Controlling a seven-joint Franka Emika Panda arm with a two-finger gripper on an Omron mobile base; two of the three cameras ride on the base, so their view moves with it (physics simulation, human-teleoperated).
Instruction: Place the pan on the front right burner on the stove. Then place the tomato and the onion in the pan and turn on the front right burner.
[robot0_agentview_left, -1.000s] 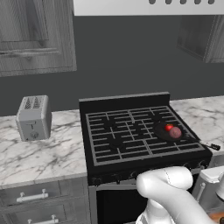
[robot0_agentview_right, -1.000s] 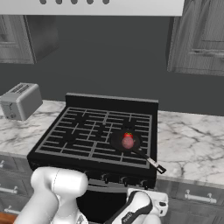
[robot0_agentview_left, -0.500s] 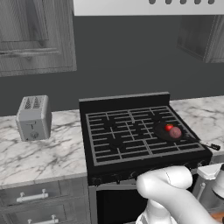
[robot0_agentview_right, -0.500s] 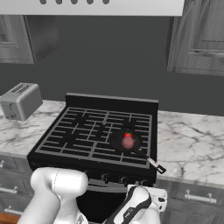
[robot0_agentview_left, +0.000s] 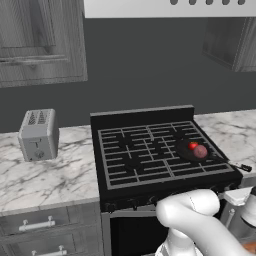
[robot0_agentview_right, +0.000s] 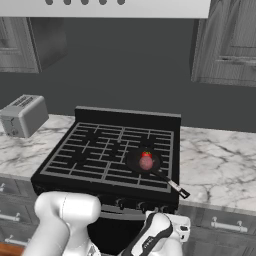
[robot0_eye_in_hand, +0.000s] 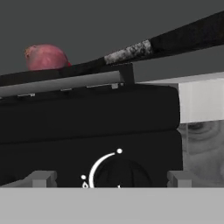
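The black pan (robot0_agentview_left: 189, 150) sits on the front right burner (robot0_agentview_left: 176, 161) of the stove (robot0_agentview_left: 142, 118), its long handle (robot0_agentview_left: 235, 164) sticking out past the front right corner. Inside it lie the bright red tomato (robot0_agentview_left: 192, 146) and, just in front of it, the dull maroon onion (robot0_agentview_left: 200, 152). The right base view has the pan (robot0_agentview_right: 135, 161), tomato (robot0_agentview_right: 146, 155) and onion (robot0_agentview_right: 145, 163) too. My gripper (robot0_eye_in_hand: 111, 180) is low at the stove's front, open, one finger on each side of a dark knob (robot0_eye_in_hand: 117, 174) with a white arc. Above it show the onion (robot0_eye_in_hand: 46, 57) and the pan handle (robot0_eye_in_hand: 175, 41).
A grey toaster (robot0_agentview_left: 38, 134) stands on the marble counter (robot0_agentview_left: 45, 175) left of the stove. More marble counter (robot0_agentview_right: 215, 165) lies to the right. Drawers with handles (robot0_agentview_left: 35, 225) sit under the left counter. My hand (robot0_agentview_right: 165, 231) hangs in front of the knob row.
My hand has edged slightly left, up and closer to the knob row at the stove's front. The pan, tomato and onion have stayed put.
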